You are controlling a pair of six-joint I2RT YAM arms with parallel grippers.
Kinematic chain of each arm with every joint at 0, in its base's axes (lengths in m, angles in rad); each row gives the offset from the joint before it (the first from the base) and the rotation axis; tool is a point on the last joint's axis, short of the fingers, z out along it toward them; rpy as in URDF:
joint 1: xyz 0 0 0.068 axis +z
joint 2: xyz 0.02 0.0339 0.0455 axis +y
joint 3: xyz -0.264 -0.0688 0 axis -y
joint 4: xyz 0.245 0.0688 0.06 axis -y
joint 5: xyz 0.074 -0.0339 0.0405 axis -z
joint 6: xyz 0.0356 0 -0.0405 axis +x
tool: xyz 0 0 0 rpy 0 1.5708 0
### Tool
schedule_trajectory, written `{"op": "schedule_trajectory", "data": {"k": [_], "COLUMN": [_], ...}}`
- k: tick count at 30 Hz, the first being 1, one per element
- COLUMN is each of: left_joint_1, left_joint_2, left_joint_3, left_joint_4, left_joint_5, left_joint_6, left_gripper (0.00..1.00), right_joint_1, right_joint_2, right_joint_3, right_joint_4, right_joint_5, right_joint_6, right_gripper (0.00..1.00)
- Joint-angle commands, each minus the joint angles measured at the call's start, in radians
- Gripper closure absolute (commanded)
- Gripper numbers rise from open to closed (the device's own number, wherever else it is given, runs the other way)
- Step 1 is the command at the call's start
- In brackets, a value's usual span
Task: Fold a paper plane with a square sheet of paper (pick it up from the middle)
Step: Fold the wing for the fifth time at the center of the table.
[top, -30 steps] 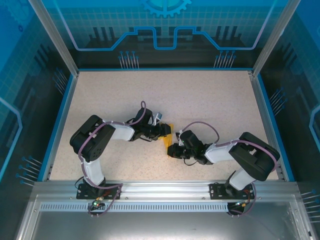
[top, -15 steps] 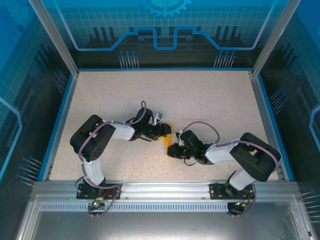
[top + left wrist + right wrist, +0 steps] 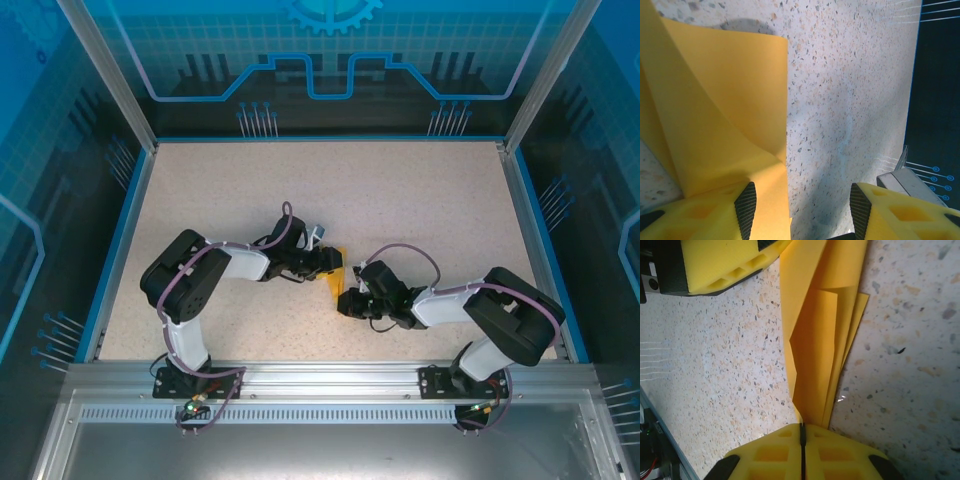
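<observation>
Item, square sheet of paper (image 3: 815, 340): part-folded, sat mid-tabletop (image 3: 420, 200) between my arms; right claw (image 3: 802, 437) had just nipped fully shut on its near tip (setting the crease, I judged), left claw (image 3: 802, 210) stood open at its far edge.

Bright, even light falls from overhead on the speckled surface (image 3: 400, 200) in the top view, with only faint, soft shadows close under the arms. The walls around it are dim and blue. In the left wrist view a soft grey shadow lies beside the paper (image 3: 725, 100). The right wrist view is bright and sharp, with one tiny glint by the paper.
</observation>
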Motion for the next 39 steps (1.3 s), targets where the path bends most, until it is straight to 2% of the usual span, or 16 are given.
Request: {"op": "schedule_trajectory", "data": {"k": [1, 4, 8, 13, 21, 25, 29, 39], "left_joint_1": [-0.015, -0.015, -0.015, -0.016, -0.016, -0.015, -0.016, -0.016], "left_joint_2": [0.058, 0.058, 0.063, 0.07, 0.076, 0.077, 0.076, 0.079], "left_joint_3": [-0.004, -0.004, -0.002, 0.004, 0.016, 0.015, 0.016, 0.021], "left_joint_4": [-0.071, -0.073, -0.076, -0.084, -0.097, -0.1, -0.1, -0.11], "left_joint_5": [-0.005, -0.008, -0.008, -0.01, -0.01, -0.007, -0.006, -0.008], "left_joint_6": [0.024, 0.025, 0.025, 0.024, 0.023, 0.025, 0.025, 0.03], "left_gripper": [0.44, 0.44, 0.44, 0.44, 0.44, 0.44, 0.44, 0.44], "right_joint_1": [0.006, 0.004, -0.006, -0.018, -0.016, -0.012, -0.055, -0.077], "right_joint_2": [0.027, -0.013, -0.131, -0.224, -0.085, -0.028, 0.031, 0.061], "right_joint_3": [-0.028, -0.046, -0.028, 0.003, 0.095, 0.144, 0.106, 0.054], "right_joint_4": [-0.139, -0.134, -0.222, -0.189, -0.052, -0.089, -0.013, -0.026], "right_joint_5": [0.028, 0.05, 0.105, 0.046, -0.065, -0.036, -0.046, -0.066], "right_joint_6": [0.02, 0.026, -0.021, -0.095, -0.079, -0.074, -0.037, -0.027], "right_gripper": [0.91, 0.86, 0.82, 0.81, 0.88, 0.88, 0.89, 0.9]}}
